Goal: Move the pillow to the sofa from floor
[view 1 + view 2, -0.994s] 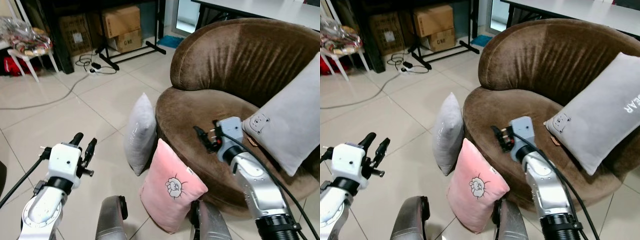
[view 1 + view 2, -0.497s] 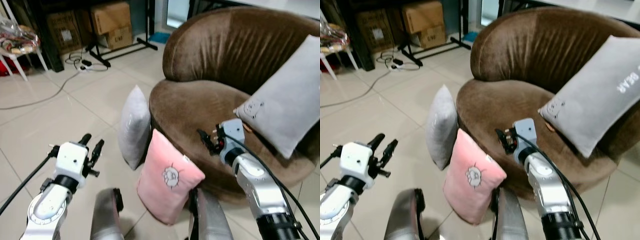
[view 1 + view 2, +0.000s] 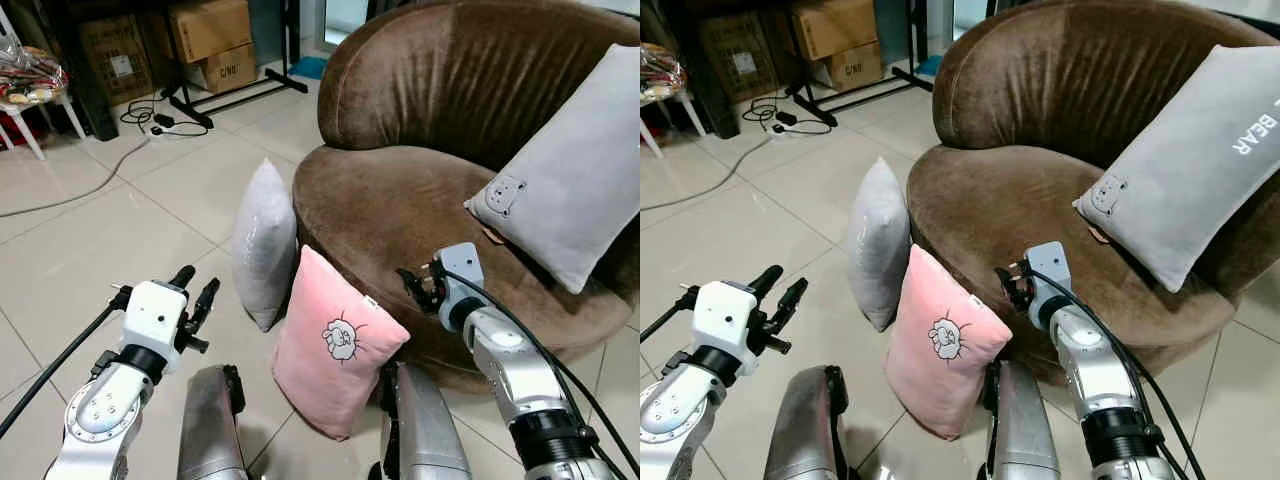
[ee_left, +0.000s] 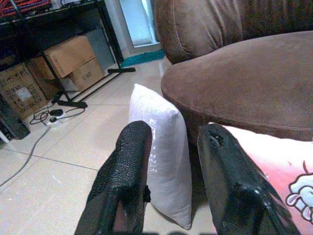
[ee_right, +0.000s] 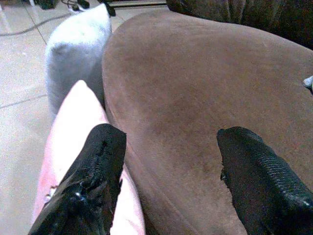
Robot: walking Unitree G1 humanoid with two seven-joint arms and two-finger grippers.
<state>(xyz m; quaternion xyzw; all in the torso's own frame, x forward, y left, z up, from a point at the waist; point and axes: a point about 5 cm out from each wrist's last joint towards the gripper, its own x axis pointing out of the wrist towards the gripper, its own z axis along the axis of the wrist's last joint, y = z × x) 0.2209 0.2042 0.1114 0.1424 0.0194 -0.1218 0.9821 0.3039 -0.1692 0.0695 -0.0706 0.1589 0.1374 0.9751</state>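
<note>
A pink pillow (image 3: 335, 345) with a small animal print stands on the tiled floor, leaning on the front of the round brown sofa (image 3: 400, 200). A grey pillow (image 3: 265, 245) leans on the sofa just left of it. My left gripper (image 3: 196, 284) is open and empty, raised above the floor to the left of both pillows; in its wrist view the grey pillow (image 4: 164, 161) lies beyond the fingers. My right gripper (image 3: 415, 287) is wide open over the sofa's front edge, just right of the pink pillow (image 5: 78, 147). Another grey pillow (image 3: 565, 190) rests on the sofa seat.
Cardboard boxes (image 3: 210, 25) and a black stand sit at the back, with cables (image 3: 150, 115) trailing over the tiles. A white chair (image 3: 30, 85) with a bag stands at the far left. My own legs (image 3: 210, 420) show at the bottom, close to the pink pillow.
The whole view has shifted as the camera moved nearer the sofa. Both grippers have moved lower and hold nothing; the pillows have not moved.
</note>
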